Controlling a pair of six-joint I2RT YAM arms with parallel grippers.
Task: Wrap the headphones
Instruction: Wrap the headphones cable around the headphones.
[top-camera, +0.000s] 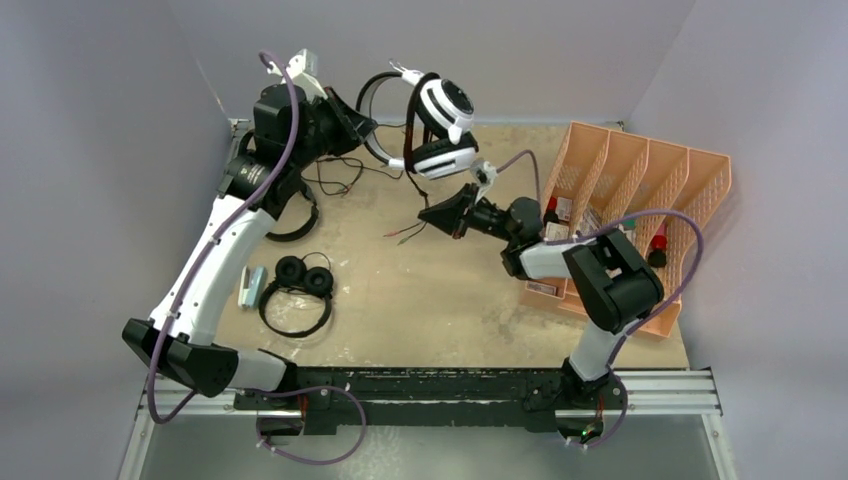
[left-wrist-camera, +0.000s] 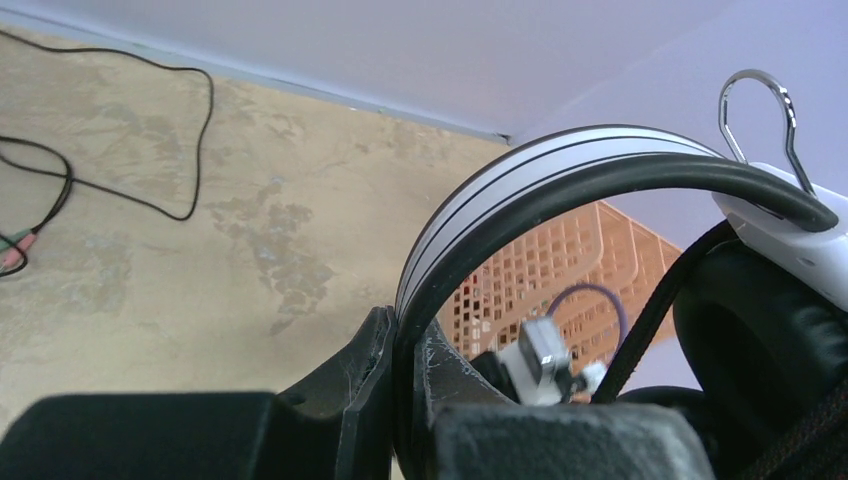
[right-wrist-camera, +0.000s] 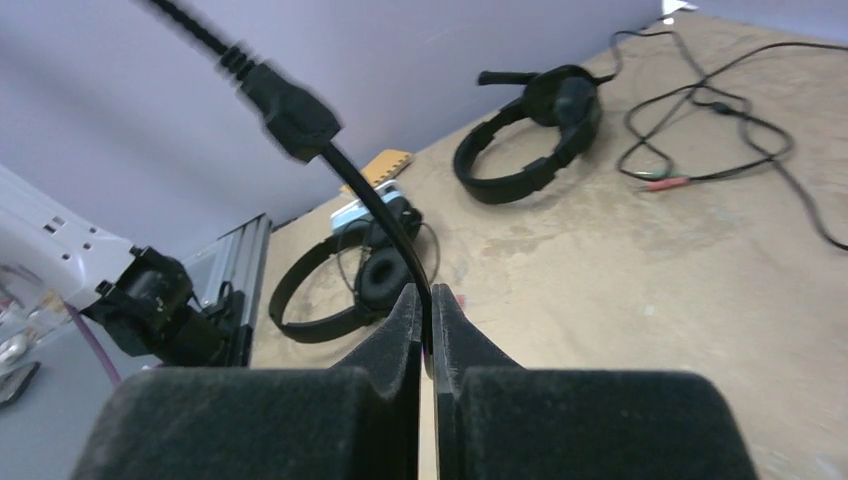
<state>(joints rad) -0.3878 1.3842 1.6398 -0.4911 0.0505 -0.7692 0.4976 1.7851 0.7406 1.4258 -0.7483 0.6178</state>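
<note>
Left claw (left-wrist-camera: 400, 335) pinched on headband (left-wrist-camera: 560, 165) of white headphones (top-camera: 440, 118), held aloft over far bench (top-camera: 420, 300). Right claw (right-wrist-camera: 432, 305) clamped on cable (right-wrist-camera: 385, 210), just below the cups. Cable runs up toward them. Right arm likely nearer for winding.

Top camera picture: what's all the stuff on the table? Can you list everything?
White-and-black over-ear headphones: one, white and black, held in the air above the far side.
Thin black cable: one, black, hanging from those headphones.
Small black round-padded headphones: one, black, flat on the table by the left arm.
Larger black headset: one, black, far left, partly under the left arm.
Small pale blue object: one, beside the small headphones; can't tell what it is.
Orange plastic slotted organiser: one, orange, right side.
Tan table: one, under everything.
Left pincer: one, black, shut on the white-and-black headphones.
Right pincer: one, black, shut on the cable.
</note>
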